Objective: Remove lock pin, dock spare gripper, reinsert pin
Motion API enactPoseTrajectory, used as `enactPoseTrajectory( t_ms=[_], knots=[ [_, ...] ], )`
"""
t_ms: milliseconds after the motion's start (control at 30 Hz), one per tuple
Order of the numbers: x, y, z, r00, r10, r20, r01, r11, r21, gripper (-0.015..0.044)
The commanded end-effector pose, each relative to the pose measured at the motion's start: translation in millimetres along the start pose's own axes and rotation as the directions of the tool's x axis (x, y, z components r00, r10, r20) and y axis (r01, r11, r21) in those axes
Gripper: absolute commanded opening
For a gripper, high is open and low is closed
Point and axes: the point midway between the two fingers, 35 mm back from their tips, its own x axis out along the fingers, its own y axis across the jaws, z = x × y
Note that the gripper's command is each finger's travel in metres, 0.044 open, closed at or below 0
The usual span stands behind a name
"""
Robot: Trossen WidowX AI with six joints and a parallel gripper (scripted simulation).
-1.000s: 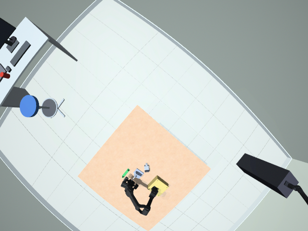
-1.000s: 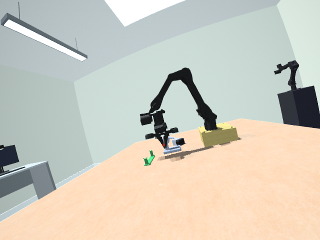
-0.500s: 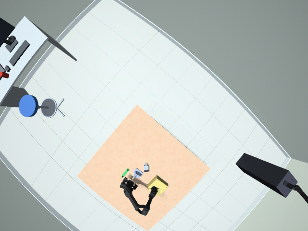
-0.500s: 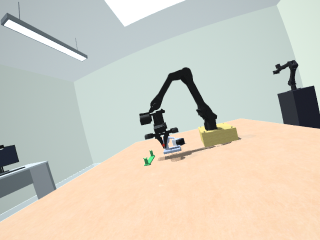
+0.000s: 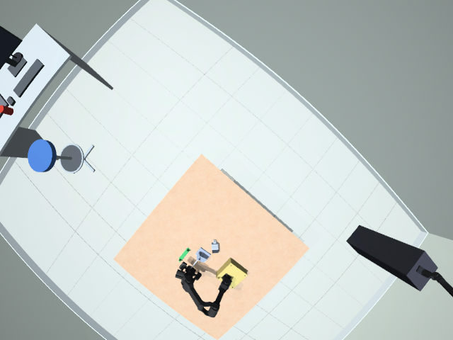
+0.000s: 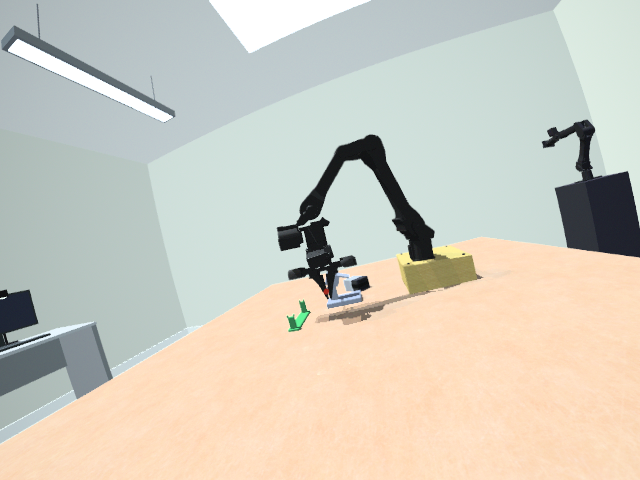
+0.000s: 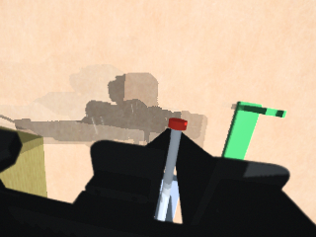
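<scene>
The lock pin [image 7: 169, 165], a pale rod with a red head, lies between the fingers; its red head also shows in the exterior view [image 6: 326, 291]. My gripper [image 5: 192, 266] [image 6: 327, 295] [image 7: 172, 132] is shut on the pin near its head. The light blue mount [image 5: 202, 255] [image 6: 345, 301] stands right beside the fingertips, and a sliver of it shows behind the pin in the wrist view. In the top view the pin's rod reaches toward the mount; how much is inside the socket is hidden. The spare gripper [image 5: 214, 246] [image 6: 360, 283], grey and black, sits beyond the mount, apart from it in the top view.
A green cradle with two uprights [image 5: 185, 254] [image 6: 299, 321] [image 7: 242, 132] stands on the table [image 5: 204, 205] [image 6: 320, 403] close to the gripper, on the other side from the mount. The arm's yellow base block [image 5: 233, 272] [image 6: 442, 273] [image 7: 25, 165] is near the mount.
</scene>
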Motion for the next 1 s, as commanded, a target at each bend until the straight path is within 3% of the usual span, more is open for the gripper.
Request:
enactPoseTrajectory(
  t_ms=[0,967],
  knots=[
    [1,0,4,1.000,-0.001,-0.002,0.001,1.000,0.005,0.0000],
    [-1,-1,29,1.000,0.001,-0.006,-0.001,1.000,0.005,0.0000]
  ],
)
